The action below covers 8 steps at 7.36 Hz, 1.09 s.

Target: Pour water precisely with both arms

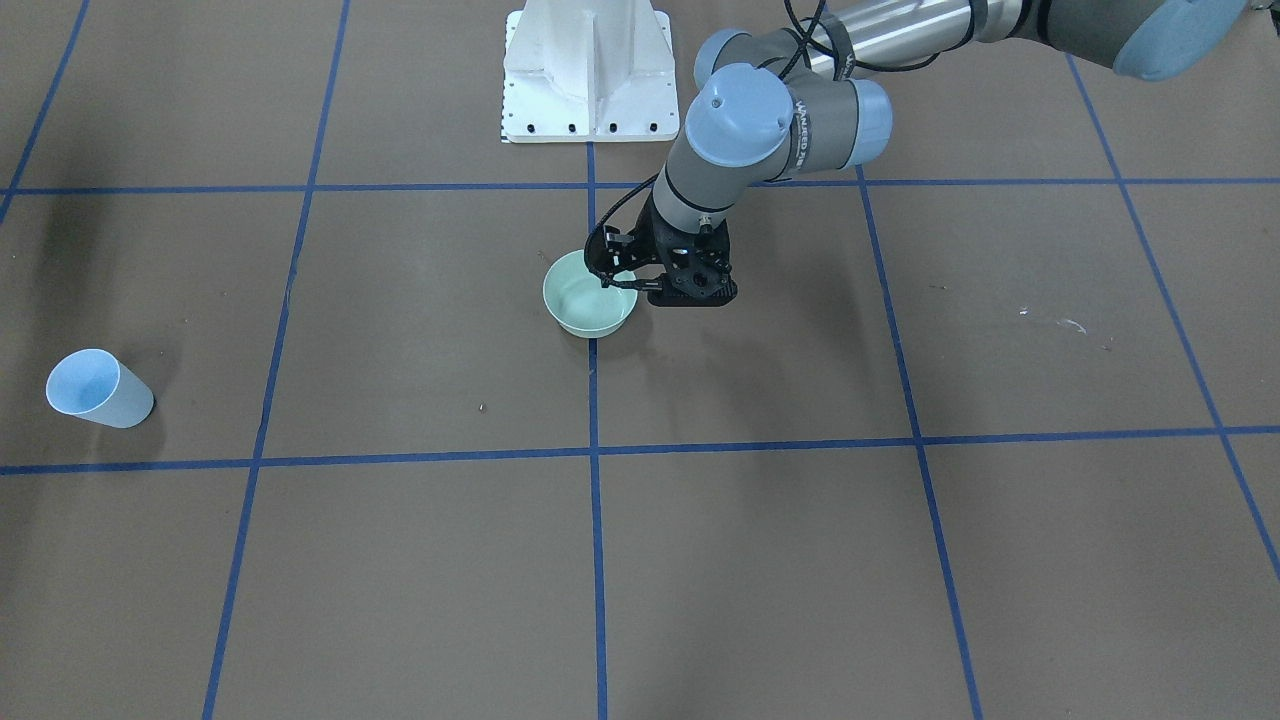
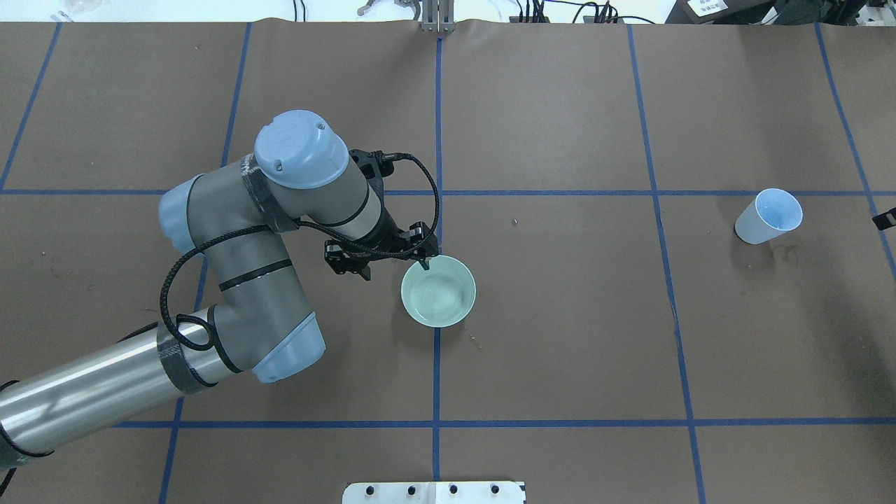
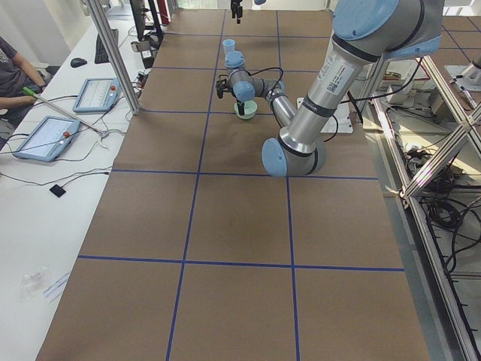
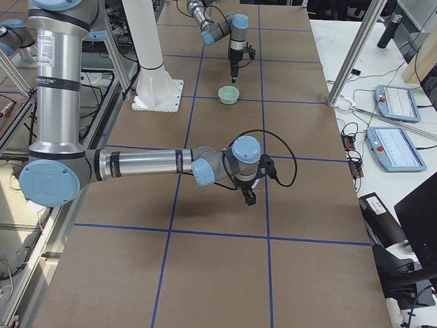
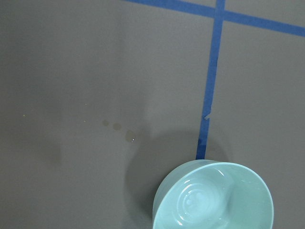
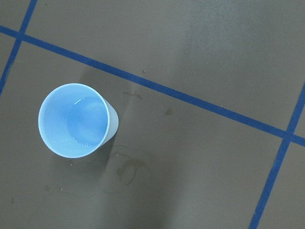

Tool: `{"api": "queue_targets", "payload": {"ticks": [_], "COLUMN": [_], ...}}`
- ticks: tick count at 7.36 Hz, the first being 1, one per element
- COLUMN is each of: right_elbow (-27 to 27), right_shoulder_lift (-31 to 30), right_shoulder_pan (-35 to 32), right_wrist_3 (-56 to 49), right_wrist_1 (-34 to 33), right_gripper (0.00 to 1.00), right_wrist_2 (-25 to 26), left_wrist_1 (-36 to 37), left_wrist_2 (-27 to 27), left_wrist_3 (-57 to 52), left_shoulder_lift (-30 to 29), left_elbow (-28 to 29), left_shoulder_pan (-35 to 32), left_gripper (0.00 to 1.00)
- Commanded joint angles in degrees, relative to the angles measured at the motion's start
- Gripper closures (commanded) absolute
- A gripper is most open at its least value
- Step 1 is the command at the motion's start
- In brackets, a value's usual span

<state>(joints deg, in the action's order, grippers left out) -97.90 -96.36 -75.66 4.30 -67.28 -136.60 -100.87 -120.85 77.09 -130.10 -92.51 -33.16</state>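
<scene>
Left pincer (image 2: 396,269) spread at bowl (image 2: 438,290) rim; cup (image 2: 768,215) well apart.

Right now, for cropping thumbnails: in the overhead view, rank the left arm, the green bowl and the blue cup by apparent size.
1. left arm, by far the largest, spanning much of the view's left half.
2. green bowl.
3. blue cup, only a little smaller than the bowl.
</scene>
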Motion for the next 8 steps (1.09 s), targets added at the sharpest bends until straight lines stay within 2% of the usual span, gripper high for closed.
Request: {"api": "queue_targets", "payload": {"ticks": [1,2,3,4,6,7,8], "right_elbow": [1.7,3.8,4.3,4.6,4.8,6.0,10.2], "right_shoulder_lift": [-5.2,-6.0,-6.8,-8.6,-9.6,-9.6,-8.9], "right_shoulder_pan": [2.4,4.7,9.8,14.7,18.1,20.4,22.5], "right_wrist_3": [10.2,20.2,29.1,32.4,32.5,32.4,31.9], "right_wrist_1": [22.1,33.9,42.3,48.9,51.8,56.1,62.5], "right_gripper": [0.0,0.0,0.0,0.01,0.03,0.04,0.04], "right_wrist_2": [0.9,1.2,5.9,12.7,16.4,21.2,25.0], "left_wrist_1": [1.5,1.5,1.5,1.6,1.6,1.6,1.6], "left_wrist_2": [0.3,0.3,0.4,0.7,1.1,1.1,1.1], "left_wrist_3": [0.3,0.3,0.3,0.4,0.4,0.4,0.9], "left_shoulder_lift": [0.1,0.2,0.1,0.2,0.2,0.2,0.2], "left_elbow": [-1.4,-1.4,-1.5,-1.4,-1.4,-1.5,-1.5], "left_shoulder_pan": [-0.5,-0.5,-0.5,-0.5,-0.5,-0.5,-0.6], "left_gripper": [0.01,0.01,0.01,0.01,0.01,0.01,0.01]}}
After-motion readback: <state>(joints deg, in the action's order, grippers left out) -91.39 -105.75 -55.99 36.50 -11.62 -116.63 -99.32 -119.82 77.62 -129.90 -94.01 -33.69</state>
